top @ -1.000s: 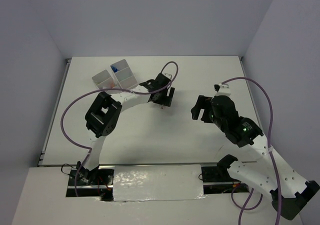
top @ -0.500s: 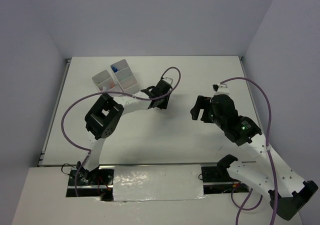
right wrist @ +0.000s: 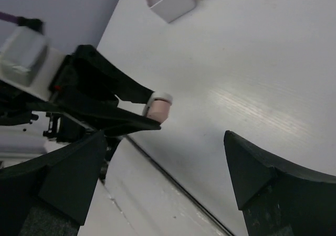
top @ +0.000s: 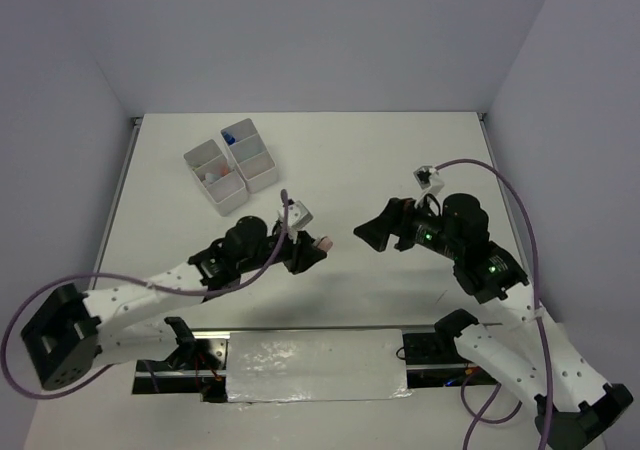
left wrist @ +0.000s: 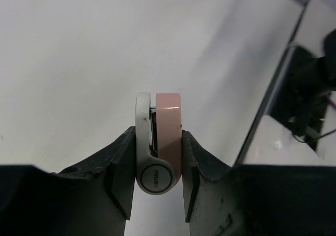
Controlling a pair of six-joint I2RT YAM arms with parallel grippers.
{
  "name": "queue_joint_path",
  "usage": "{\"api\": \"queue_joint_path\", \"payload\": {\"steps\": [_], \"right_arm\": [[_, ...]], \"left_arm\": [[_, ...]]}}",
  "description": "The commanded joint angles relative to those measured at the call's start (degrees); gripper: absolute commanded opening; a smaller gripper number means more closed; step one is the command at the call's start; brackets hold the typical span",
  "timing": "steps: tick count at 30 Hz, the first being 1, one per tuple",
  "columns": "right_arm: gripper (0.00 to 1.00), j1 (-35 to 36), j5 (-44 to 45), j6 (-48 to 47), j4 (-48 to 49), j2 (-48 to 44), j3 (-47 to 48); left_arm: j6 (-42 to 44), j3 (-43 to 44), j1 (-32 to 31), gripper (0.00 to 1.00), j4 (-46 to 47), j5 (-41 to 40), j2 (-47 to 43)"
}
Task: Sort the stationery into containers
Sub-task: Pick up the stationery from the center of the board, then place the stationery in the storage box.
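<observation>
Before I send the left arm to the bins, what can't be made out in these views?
Contents of the white plastic bins: too small in the top view; cut off by the upper edge in the right wrist view.
Lower part of the pink-and-white round plastic item: hidden between the left fingers in the left wrist view.
Table under both arms: covered in the top view.

A white table (top: pixel 400 150) sits boxed in on three sides, all plain lavender-grey: a back wall (top: pixel 320 30) along its far edge, a left wall (top: pixel 50 150) and a right wall (top: pixel 580 100) flanking it. Soft, even light, faint shadows.
</observation>
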Motion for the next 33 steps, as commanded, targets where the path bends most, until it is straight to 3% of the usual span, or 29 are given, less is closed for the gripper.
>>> {"api": "queue_joint_path", "payload": {"steps": [1,5,8,11,14,17,18,22,28,29,30,31,32,33], "right_arm": [[1.0,2.6,-7.9,3.7,7.0,3.2,-1.6],[1.0,11.2,-3.3,6.8,10.2,5.2,-1.0],[1.0,16.7,3.7,8.3,9.6,8.5,2.1],[0.99,20.7,4.7,8.5,9.5,12.4,4.9],[0.95,23.2,7.4,9.2,10.3,15.0,5.7],[0.85,24.4,6.3,9.9,12.8,17.5,5.5],[0.77,24.8,5.9,9.9,13.6,18.8,5.7],[0.63,25.6,6.6,9.9,14.3,20.9,7.0],[0.0,27.0,6.1,10.0,14.7,21.9,7.8],[0.0,27.0,5.9,10.0,14.9,21.9,7.6],[0.0,27.2,5.5,9.8,15.0,21.9,7.3],[0.0,27.2,5.5,9.8,15.0,21.9,7.3],[0.0,27.2,6.1,9.6,15.0,21.9,7.3],[0.0,27.1,6.6,9.5,14.8,22.0,7.7]], "left_arm": [[4.4,-4.6,-1.7,0.0,10.9,4.9,-8.9],[6.6,-6.1,-2.4,0.0,7.6,5.5,-17.4],[8.1,-5.6,-2.5,0.0,4.4,7.0,-20.2],[9.3,-5.3,-2.6,0.0,2.3,7.4,-22.1],[10.2,-5.6,-2.6,0.0,0.9,6.9,-23.9],[10.7,-6.1,-2.6,0.0,0.2,6.7,-24.9],[10.9,-6.2,-2.7,0.0,0.3,7.0,-24.8],[11.0,-6.1,-2.6,0.0,0.2,8.5,-23.2],[11.6,-6.0,-2.7,0.03,-0.3,6.3,-21.9],[11.5,-6.1,-2.6,0.09,-0.6,5.0,-22.0],[10.5,-6.0,-2.6,0.33,-1.1,0.4,-22.3],[10.5,-6.0,-2.6,0.33,-1.2,0.4,-22.4],[10.2,-5.7,-2.6,0.49,-1.4,-1.5,-22.5],[9.2,-5.4,-2.6,0.76,-1.9,-5.5,-22.5]]}}
